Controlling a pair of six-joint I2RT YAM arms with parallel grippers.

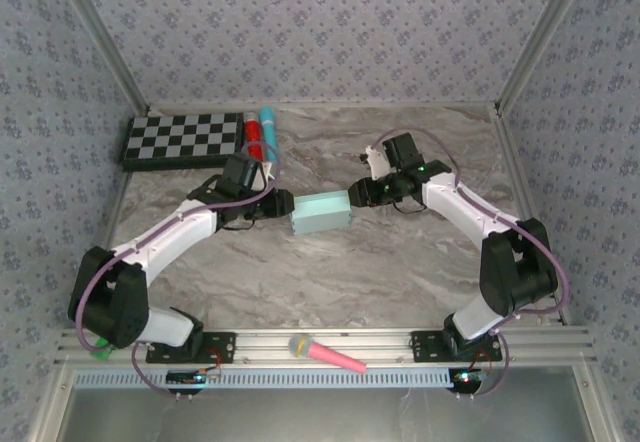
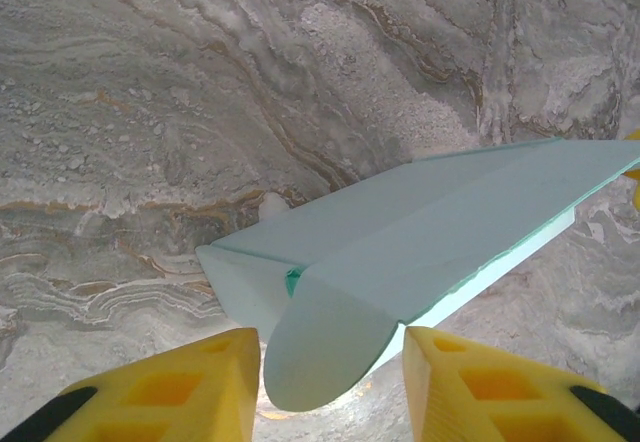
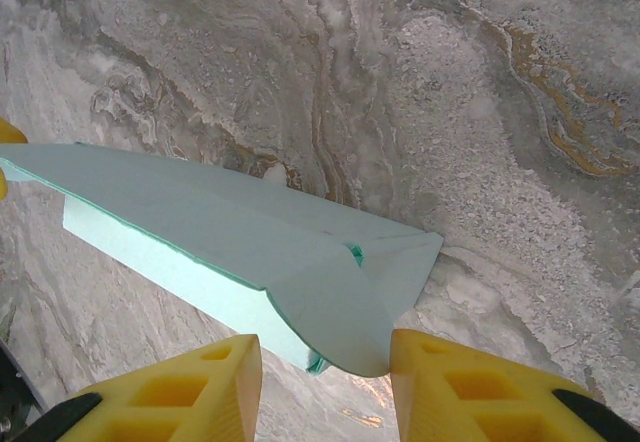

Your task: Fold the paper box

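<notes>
The paper box (image 1: 320,212) is a pale aqua, partly folded card held up in the air over mid-table between both arms. In the left wrist view the box (image 2: 430,222) stretches away to the right, and its rounded end flap (image 2: 325,347) hangs between my yellow fingers (image 2: 190,387). My left gripper (image 2: 330,387) is part open, holding that end of the box. The other end of the box (image 3: 230,237) shows in the right wrist view, where its rounded flap (image 3: 345,322) is held between the part-open jaws of my right gripper (image 3: 325,387). From above, the left gripper (image 1: 278,205) and right gripper (image 1: 357,194) flank the box.
A black-and-white checkerboard (image 1: 185,140) lies at the back left, with a red marker (image 1: 254,137) and a turquoise marker (image 1: 267,127) beside it. A pink and yellow pen-like object (image 1: 325,352) rests on the front rail. Patterned walls enclose the marble table (image 1: 400,272).
</notes>
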